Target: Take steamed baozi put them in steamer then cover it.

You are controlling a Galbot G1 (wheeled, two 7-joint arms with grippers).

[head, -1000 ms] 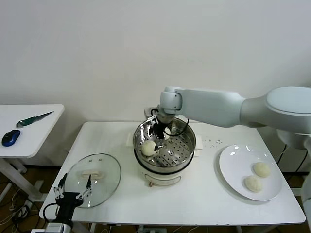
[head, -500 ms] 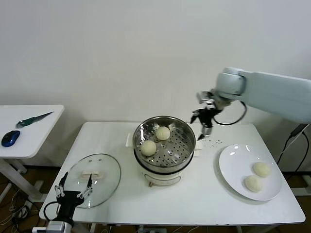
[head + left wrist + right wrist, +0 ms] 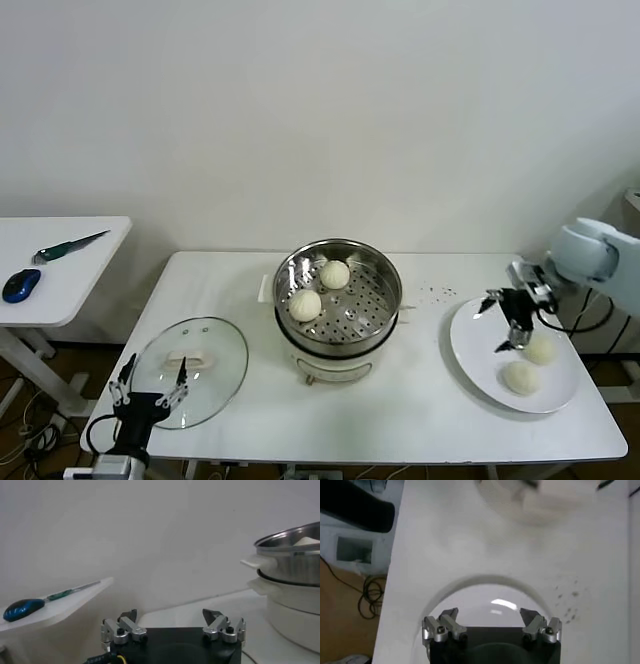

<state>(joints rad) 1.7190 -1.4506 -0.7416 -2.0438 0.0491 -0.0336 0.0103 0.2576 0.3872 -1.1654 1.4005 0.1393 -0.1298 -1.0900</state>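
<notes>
Two baozi (image 3: 319, 290) sit in the steamer (image 3: 385, 305), two wait on the plate (image 3: 470, 345) under the wide-open, empty right end effector (image 3: 508, 322), glass cover (image 3: 215, 375) still off.

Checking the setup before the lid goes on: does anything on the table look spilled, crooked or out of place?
Only a scatter of small dark specks on the table, between the steamer and the plate. They look like crumbs or stains. Nothing else stands out.
</notes>
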